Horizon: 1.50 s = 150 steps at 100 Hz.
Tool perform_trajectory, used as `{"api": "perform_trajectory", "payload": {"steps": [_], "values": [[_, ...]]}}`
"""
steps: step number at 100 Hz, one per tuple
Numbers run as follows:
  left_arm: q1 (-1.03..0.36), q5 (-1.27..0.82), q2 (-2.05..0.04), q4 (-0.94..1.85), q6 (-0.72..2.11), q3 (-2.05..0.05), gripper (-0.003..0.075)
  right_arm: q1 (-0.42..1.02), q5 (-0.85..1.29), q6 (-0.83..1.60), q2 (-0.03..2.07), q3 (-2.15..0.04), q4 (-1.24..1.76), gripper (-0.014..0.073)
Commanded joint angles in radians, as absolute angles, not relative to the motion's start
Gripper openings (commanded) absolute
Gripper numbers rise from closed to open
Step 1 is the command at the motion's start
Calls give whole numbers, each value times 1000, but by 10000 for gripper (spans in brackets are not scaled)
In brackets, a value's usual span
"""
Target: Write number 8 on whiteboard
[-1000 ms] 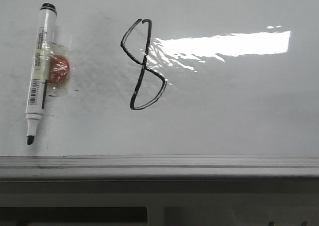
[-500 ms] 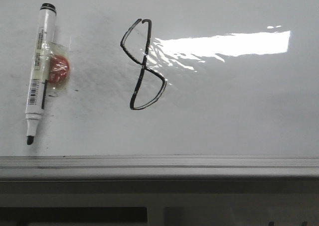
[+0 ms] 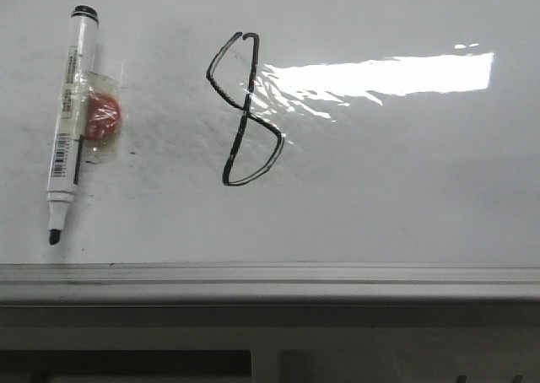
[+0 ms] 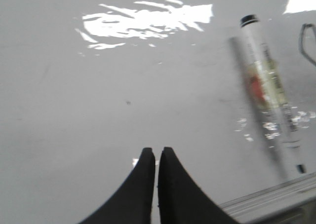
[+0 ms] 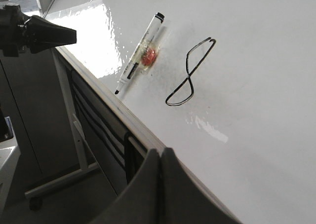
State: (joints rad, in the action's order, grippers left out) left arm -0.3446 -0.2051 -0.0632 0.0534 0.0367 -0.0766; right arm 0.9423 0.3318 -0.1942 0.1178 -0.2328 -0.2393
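Note:
The number 8 (image 3: pixel 245 109) is drawn in thin black line on the whiteboard (image 3: pixel 405 189), left of a bright glare patch. It also shows in the right wrist view (image 5: pixel 190 75), and its edge in the left wrist view (image 4: pixel 307 42). A white marker pen (image 3: pixel 69 121) with a red lump (image 3: pixel 103 117) taped to it lies left of the 8, uncapped, tip towards the rail. My left gripper (image 4: pixel 156 152) is shut and empty over bare board, well left of the pen (image 4: pixel 266 86). My right gripper (image 5: pixel 161 152) is shut and empty at the board's edge, apart from the 8.
A grey metal rail (image 3: pixel 270 277) runs along the board's near edge, also seen in the left wrist view (image 4: pixel 276 197). Below it are a dark frame and a stand leg (image 5: pixel 69 110). A black arm part (image 5: pixel 39 34) hangs beyond the board's left edge.
The pen and the 8 sit a few pixels to the right in the front view, together. Nothing on the board moved relative to the rest.

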Motion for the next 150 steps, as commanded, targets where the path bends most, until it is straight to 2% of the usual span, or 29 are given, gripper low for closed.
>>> {"api": "perform_trajectory", "payload": {"steps": [1,29,51,60,150], "values": [[-256,-111,-37,108,126,-71,-20,944,261,-192,126,-259,-253,-64],[-81,-80,33,45,-61,37,-20,944,261,-192,126,-259,-253,-64],[-20,-236,33,41,-63,35,-20,944,261,-192,126,-259,-253,-64],[-12,-296,33,41,-63,35,-20,944,261,-192,126,-259,-253,-64],[-13,-291,31,36,-65,35,-20,944,261,-192,126,-259,-253,-64]]}}
